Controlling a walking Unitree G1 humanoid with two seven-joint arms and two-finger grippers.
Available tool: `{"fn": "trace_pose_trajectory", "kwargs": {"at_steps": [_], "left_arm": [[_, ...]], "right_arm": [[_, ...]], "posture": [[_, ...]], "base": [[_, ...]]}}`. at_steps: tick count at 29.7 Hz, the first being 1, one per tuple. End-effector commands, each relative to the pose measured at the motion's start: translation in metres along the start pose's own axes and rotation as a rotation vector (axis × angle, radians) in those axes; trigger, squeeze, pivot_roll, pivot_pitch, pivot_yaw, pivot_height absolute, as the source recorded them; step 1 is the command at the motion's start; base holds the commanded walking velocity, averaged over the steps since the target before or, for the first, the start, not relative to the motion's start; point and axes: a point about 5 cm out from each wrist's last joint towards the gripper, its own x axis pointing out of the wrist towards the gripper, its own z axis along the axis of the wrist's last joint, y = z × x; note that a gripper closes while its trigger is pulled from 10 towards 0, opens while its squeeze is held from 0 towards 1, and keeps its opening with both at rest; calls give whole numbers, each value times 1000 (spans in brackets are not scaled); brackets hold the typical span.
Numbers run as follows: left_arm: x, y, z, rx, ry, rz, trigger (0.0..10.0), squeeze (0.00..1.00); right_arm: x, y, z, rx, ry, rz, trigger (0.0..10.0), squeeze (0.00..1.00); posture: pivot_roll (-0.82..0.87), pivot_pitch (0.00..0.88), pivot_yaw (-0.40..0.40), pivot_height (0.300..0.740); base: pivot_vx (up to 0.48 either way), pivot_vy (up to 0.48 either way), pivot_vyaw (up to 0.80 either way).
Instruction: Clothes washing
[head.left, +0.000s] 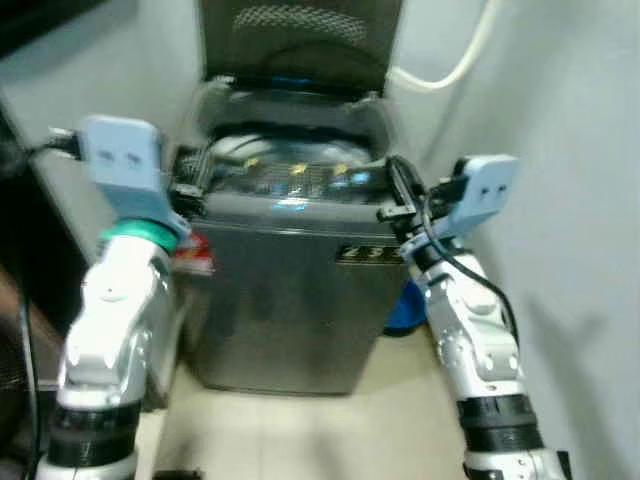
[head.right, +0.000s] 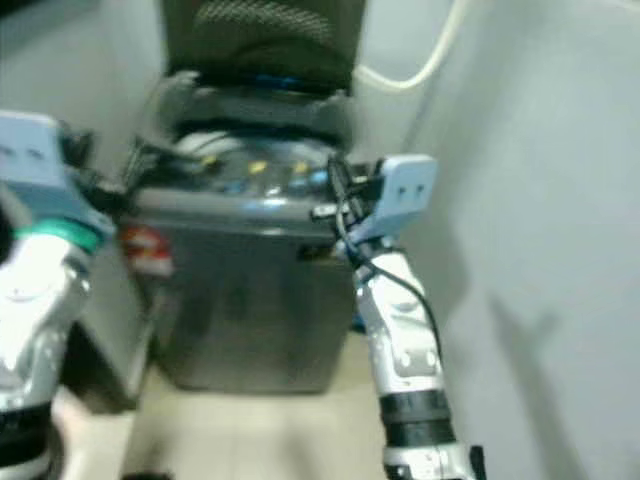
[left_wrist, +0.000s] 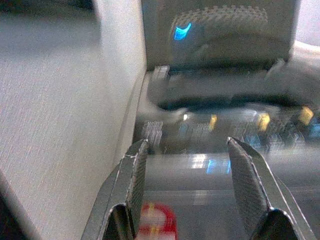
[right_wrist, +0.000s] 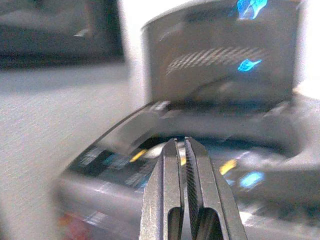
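A: Where is the washing machine (head.left: 290, 270)?
B: Directly ahead, lid raised.
A: Grippers?
B: Left gripper (left_wrist: 185, 165) spread open; right gripper (right_wrist: 181, 165) closed, empty, nearer the control panel (head.left: 300, 182).

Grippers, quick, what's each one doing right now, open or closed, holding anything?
Left tool: open, holding nothing, raised by the washing machine.
Right tool: closed, holding nothing, at the washer's front edge.

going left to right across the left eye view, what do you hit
left end effector → washing machine → right end effector → pale wall
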Motion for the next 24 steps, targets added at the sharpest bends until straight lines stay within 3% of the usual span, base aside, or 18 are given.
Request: {"fn": "trace_pose_trajectory", "kwargs": {"at_steps": [1,2,6,10,19,24], "left_arm": [[-3,-16,-5,15,23,-89,10000,0],[-20,-45,-32,7,134,-228,10000,0],[-30,-62,-43,-24,182,-283,10000,0],[-33,-68,-46,-36,200,-294,10000,0],[-45,-70,-76,12,360,-254,10000,0],[-53,-73,-86,-16,421,-232,10000,0]], "right_arm": [[-4,-4,-4,-23,17,-6,10000,0],[-16,-7,-24,-49,83,-9,10000,0],[-26,-11,-36,-54,129,-21,10000,0],[-31,-13,-41,-47,148,-34,10000,0],[-58,-23,-78,-38,286,-90,10000,0],[-68,-26,-90,-32,332,-101,10000,0]], "posture": [[90,46,-28,731],[88,48,-30,731],[88,48,-30,731],[85,54,-28,731],[82,61,-25,731],[83,65,-27,731]], "base": [[0,0,744],[0,0,744],[0,0,744],[0,0,744],[0,0,744],[0,0,744]]}}
